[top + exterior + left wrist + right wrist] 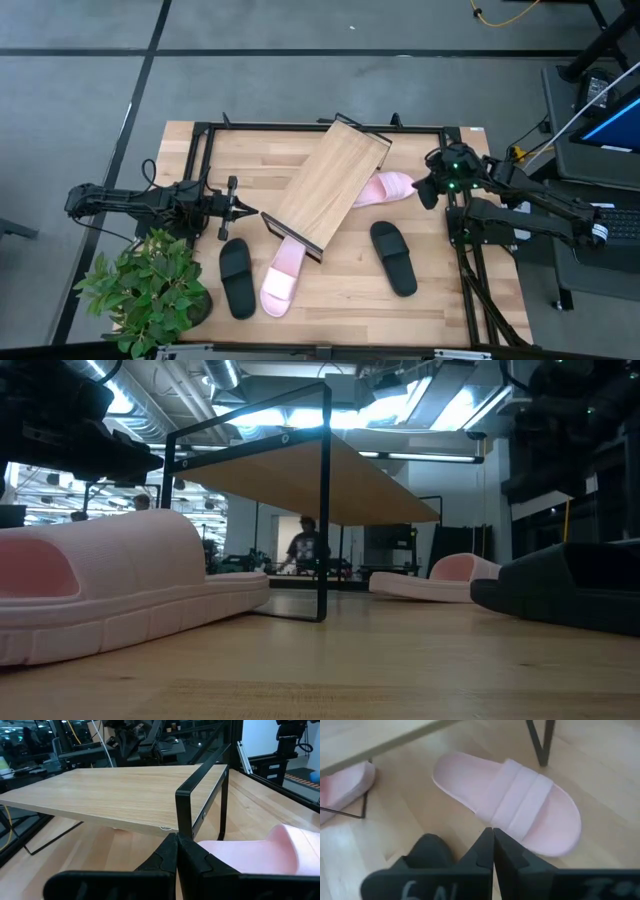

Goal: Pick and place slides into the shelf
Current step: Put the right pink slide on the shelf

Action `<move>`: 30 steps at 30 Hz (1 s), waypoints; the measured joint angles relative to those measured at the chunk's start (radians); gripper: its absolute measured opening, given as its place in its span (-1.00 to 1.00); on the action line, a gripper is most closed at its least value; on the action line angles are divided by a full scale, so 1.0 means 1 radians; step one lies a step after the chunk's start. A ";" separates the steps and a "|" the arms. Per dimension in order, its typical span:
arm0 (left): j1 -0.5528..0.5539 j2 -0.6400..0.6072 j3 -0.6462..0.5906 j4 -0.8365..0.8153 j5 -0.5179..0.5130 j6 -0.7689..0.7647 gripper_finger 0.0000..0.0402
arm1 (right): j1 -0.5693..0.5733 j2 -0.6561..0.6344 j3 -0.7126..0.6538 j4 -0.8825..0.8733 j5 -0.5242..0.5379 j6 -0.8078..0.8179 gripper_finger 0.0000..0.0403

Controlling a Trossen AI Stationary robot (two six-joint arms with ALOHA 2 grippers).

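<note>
Four slides lie on the table (440, 300), none on the shelf (333, 187), which sits skewed at the middle of the table, its light-wood board running from the far edge down toward the centre. One pink slide (383, 189) lies beside the shelf's right side, partly tucked under the board; in the right wrist view it shows strap up just ahead of that arm's fingers. A second pink slide (281, 276) pokes out from under the shelf's near end and points toward the near edge. Just to its left lies a black slide (237, 277), close by but apart, near a potted plant (145, 290) at the near left corner. Another black slide (393, 257) lies right of centre, well apart from the shelf. At the left edge, the left gripper (250, 212) hovers with its fingers pressed together, empty, its tips near the shelf's near left corner; its wrist view shows the frame's black post right ahead. Over by the right edge, the right gripper (424, 192) hangs above the table with fingers closed on nothing, just beside the toe of the first pink slide. Beyond the table, a person (303, 546) shows in the low view.
</note>
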State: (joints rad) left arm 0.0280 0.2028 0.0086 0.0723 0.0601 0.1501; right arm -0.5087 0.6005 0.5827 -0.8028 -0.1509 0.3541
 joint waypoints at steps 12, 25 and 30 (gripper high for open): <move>0.000 0.000 0.000 0.000 0.000 0.000 -1.00 | 0.000 0.011 -0.004 0.003 0.014 0.008 -0.95; 0.000 0.000 0.000 0.000 0.000 0.000 -1.00 | -0.001 0.013 -0.114 0.175 0.016 0.065 -0.95; 0.000 0.000 0.000 0.000 0.000 -0.001 -1.00 | -0.001 0.023 -0.114 0.160 0.046 0.087 -0.95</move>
State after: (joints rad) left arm 0.0279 0.2028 0.0089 0.0719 0.0603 0.1493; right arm -0.5095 0.6239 0.4686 -0.6429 -0.1049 0.4408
